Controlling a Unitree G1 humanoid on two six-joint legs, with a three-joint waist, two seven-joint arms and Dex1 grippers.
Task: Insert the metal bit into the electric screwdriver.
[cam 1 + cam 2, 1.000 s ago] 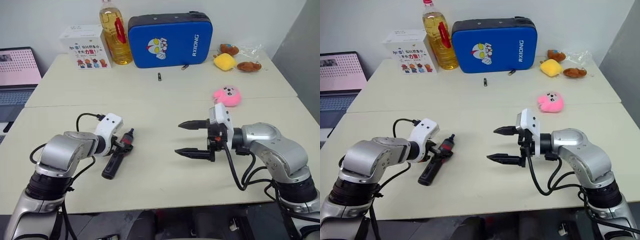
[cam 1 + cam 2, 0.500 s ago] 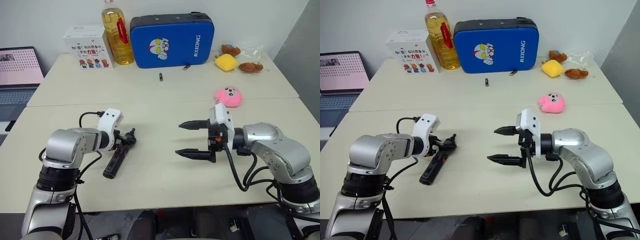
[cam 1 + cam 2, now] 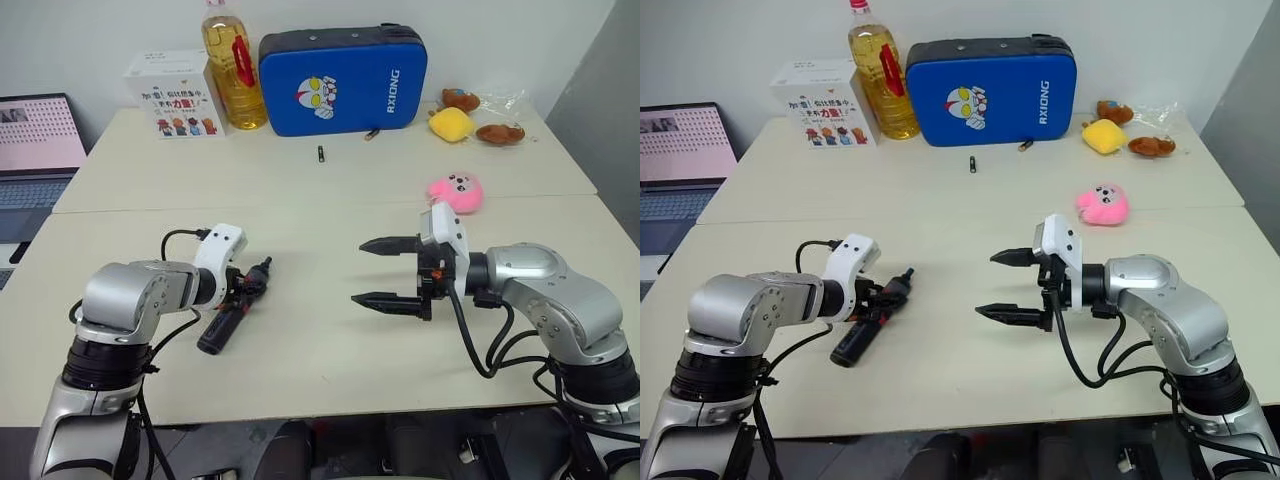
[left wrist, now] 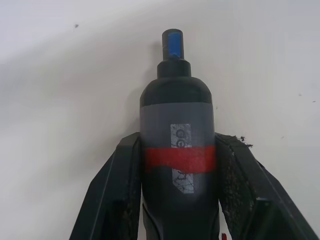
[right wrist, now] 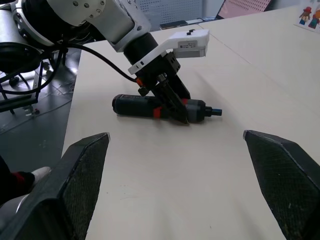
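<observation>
Fingers of the left gripper (image 4: 177, 175) are clamping the electric screwdriver (image 3: 232, 309) at its red band, the tool lying on the near-left part of the table (image 3: 320, 215) with its tip pointing far-right. Well apart to the right, the right gripper (image 3: 388, 272) is hovering with jaws spread wide, holding nothing. At the far edge, a blue case (image 3: 343, 78) is reading "RXIONG", beside an oil bottle (image 3: 229, 62) and a printed white box (image 3: 172, 95). I cannot tell where the metal bit is lying.
</observation>
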